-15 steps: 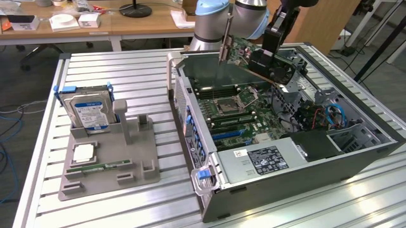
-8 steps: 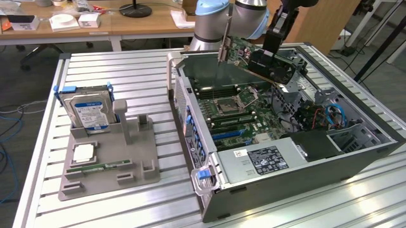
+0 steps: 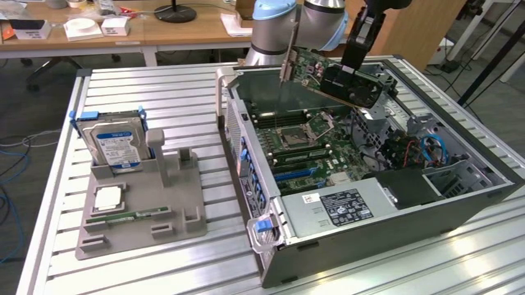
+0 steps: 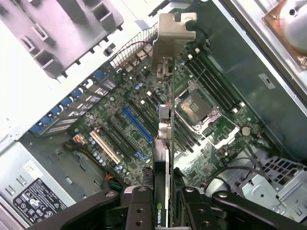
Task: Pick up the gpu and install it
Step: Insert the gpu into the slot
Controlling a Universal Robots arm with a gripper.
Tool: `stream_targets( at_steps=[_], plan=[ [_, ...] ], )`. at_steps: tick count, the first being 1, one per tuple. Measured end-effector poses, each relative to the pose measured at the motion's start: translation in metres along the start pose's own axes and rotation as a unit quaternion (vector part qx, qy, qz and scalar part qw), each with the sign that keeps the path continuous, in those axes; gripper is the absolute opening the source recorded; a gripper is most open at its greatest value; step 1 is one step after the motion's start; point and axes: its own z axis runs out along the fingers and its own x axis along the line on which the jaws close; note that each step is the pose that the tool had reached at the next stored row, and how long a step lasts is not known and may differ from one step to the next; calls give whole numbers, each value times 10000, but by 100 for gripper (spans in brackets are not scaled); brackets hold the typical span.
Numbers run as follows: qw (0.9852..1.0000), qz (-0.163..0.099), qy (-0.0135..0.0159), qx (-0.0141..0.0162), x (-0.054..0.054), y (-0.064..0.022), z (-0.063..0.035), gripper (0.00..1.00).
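The black gripper (image 3: pixel 351 67) (image 4: pixel 163 213) has its jaws partly drawn in and clamped on the gpu (image 3: pixel 332 72) (image 4: pixel 162 163), a thin flat green circuit card with a black cooler block on one face and a silver metal end bracket (image 4: pixel 172 33). The two black fingers (image 4: pixel 139 211) press on the card's opposite faces, so it stands edge-on between the jaws and runs straight out from them, with the bracket at the far end.

The gripped card hangs tilted in the air, apart from everything under it. Below the jaws lies the open grey metal computer case (image 3: pixel 394 209) with its green motherboard (image 3: pixel 303 150) (image 4: pixel 120 124).

The wrist view looks down along the card. Beneath the jaws it shows the square silver processor socket (image 4: pixel 194 106) to one side of the card and a long blue expansion slot (image 4: pixel 136 125) to the other.

The exterior view shows the card's broad face with the cooler turned sideways towards the camera. Well away from the jaws, beside the case on the slatted aluminium table (image 3: pixel 164 86), it shows a grey plastic parts tray (image 3: pixel 144 203). A thick silver hard drive with a blue-white label (image 3: pixel 117 142) stands upright in the tray.
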Motion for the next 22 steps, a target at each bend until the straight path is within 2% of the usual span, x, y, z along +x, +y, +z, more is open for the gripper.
stream_targets(
  at_steps=[10, 22],
  plan=[
    [9994, -342, 17, -9, 0, 0, 0, 26],
    [9975, -706, 35, -19, 0, 0, 0, 26]
  ],
)
